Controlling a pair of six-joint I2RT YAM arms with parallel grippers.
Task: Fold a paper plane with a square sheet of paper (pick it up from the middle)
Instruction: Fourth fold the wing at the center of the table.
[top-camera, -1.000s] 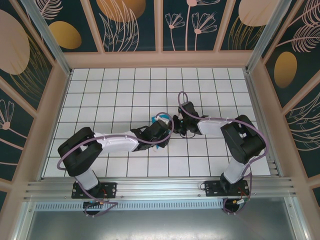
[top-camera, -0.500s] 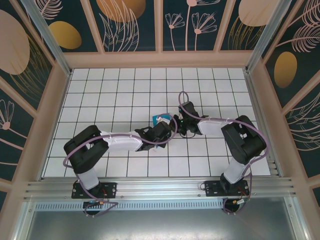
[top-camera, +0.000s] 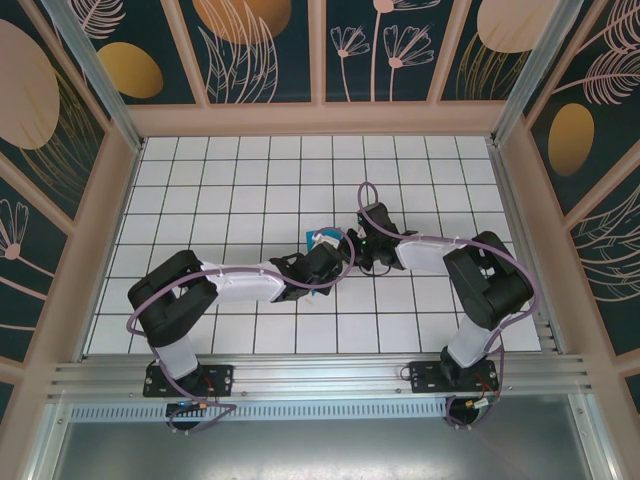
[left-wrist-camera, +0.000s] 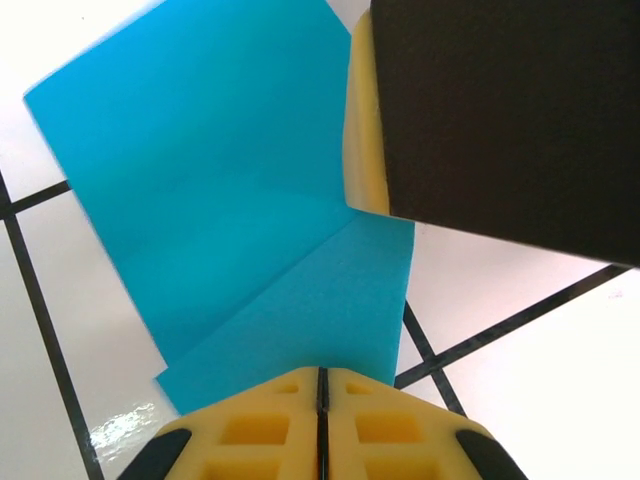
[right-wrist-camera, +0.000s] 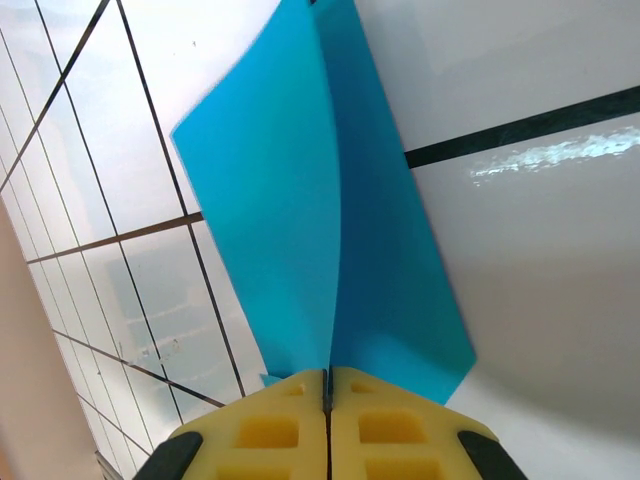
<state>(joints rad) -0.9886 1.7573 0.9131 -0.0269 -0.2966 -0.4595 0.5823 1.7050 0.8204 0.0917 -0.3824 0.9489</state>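
The square sheet of paper (left-wrist-camera: 230, 200) is bright cyan and bent along a crease, held above the white tiles. My left gripper (left-wrist-camera: 322, 375) is shut on its near flap, yellow fingertips pressed together. The right gripper's yellow finger (left-wrist-camera: 362, 130) shows at the upper right of the left wrist view, touching the paper's edge. In the right wrist view my right gripper (right-wrist-camera: 328, 378) is shut on the sheet of paper (right-wrist-camera: 300, 200), and the crease runs straight into its closed tips. From above, the paper (top-camera: 322, 240) peeks out where the left gripper (top-camera: 338, 258) and right gripper (top-camera: 352, 247) meet mid-table.
The white tiled table (top-camera: 220, 190) is boxed in by a wooden frame and patterned walls (top-camera: 320, 50). Both arms bend inward toward the middle. An aluminium rail (top-camera: 320, 378) runs along the near edge, by the arm bases.
My left arm has moved only slightly and its jaws have shut on the paper. The right gripper has kept its hold and hardly moved.
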